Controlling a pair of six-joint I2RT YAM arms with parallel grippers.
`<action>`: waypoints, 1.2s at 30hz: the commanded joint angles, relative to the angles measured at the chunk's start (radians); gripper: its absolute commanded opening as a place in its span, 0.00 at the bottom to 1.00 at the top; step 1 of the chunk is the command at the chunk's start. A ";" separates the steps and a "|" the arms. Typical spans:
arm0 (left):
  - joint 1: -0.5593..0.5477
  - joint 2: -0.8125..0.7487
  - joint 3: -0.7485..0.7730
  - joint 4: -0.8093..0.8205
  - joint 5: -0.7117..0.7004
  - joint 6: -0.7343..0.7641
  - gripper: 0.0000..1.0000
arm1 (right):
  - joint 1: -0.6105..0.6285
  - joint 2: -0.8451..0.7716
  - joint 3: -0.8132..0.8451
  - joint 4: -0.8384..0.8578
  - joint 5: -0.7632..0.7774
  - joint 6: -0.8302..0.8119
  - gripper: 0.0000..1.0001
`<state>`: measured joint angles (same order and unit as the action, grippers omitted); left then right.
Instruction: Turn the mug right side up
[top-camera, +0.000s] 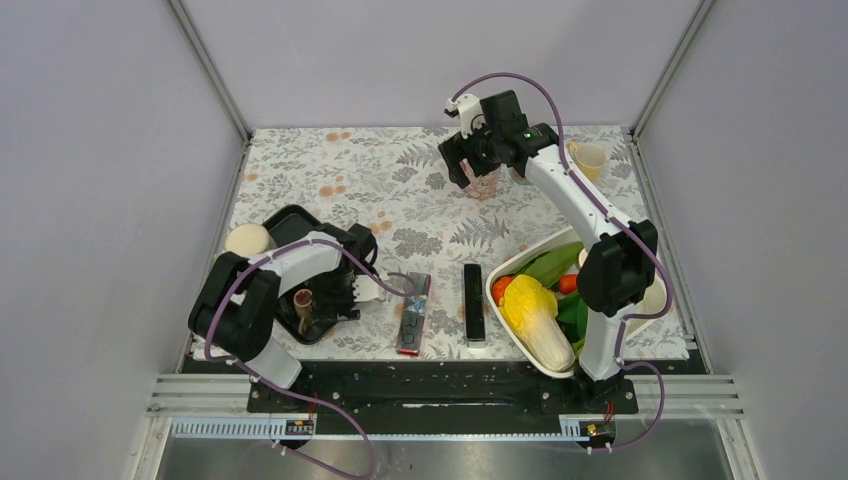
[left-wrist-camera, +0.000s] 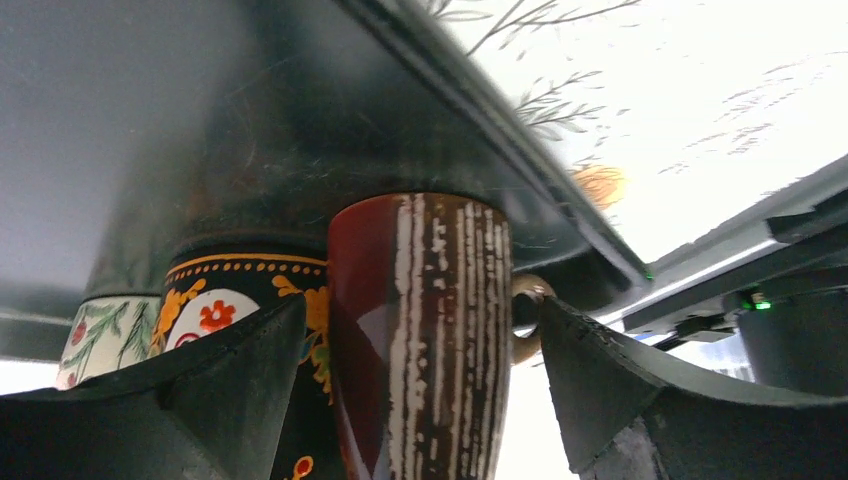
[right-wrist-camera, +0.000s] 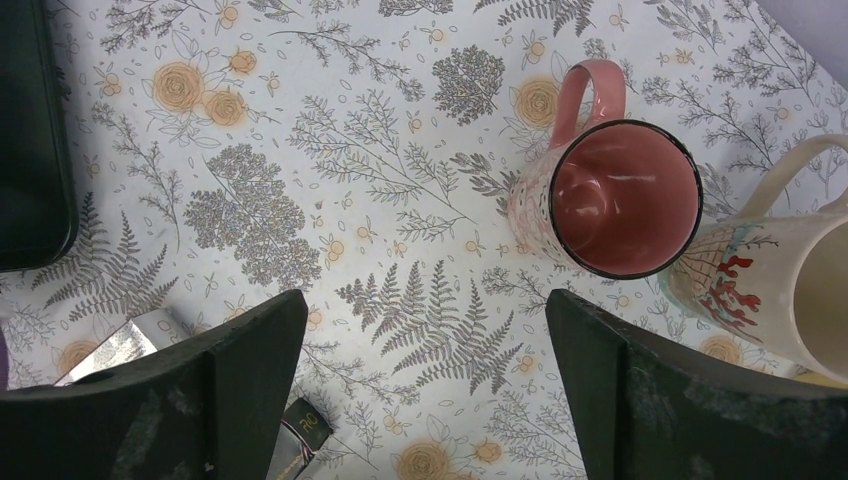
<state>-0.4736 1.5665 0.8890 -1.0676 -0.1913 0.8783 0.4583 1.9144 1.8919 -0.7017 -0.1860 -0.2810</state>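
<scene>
**Top external view.** Locate the brown mug (top-camera: 303, 299) at lower left, inside the black tray (top-camera: 288, 222), with the left gripper (top-camera: 322, 303) at its right side. Cannot tell from here which end of the mug faces up. Find the right gripper (top-camera: 478, 178) at upper centre, masking most of whatever sits beneath. Note the white basket (top-camera: 530, 250) of vegetables at lower right, partly hidden behind the right arm.

**Left wrist view.** Find the brown mug at centre, white-streaked, handle to the right, cut off by the bottom edge. Read the jaws as apart, one on each side and close; contact not confirmable. Note a floral mug (left-wrist-camera: 215, 305) at left, half hidden by the left-hand jaw.

**Right wrist view.** Read the jaws as wide apart, gripping nothing, above the patterned worktop (right-wrist-camera: 400, 200). Note the pink mug (right-wrist-camera: 625, 195) at upper right, mouth up, outside the jaws. Note a cream mug (right-wrist-camera: 780, 280) just beside it, cut off by the right edge.
</scene>
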 joint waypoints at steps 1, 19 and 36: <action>-0.023 0.013 -0.013 0.020 -0.151 -0.004 0.90 | 0.006 -0.012 0.015 0.033 -0.041 -0.023 0.99; -0.049 0.110 0.030 -0.011 -0.162 0.017 0.42 | 0.006 -0.024 0.001 0.033 -0.071 -0.055 0.99; -0.005 0.052 0.234 0.143 -0.053 -0.088 0.00 | -0.023 -0.089 -0.031 0.041 0.028 -0.029 0.99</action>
<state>-0.5064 1.6775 1.0477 -0.9657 -0.3012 0.8486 0.4557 1.9125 1.8671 -0.6998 -0.1989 -0.3389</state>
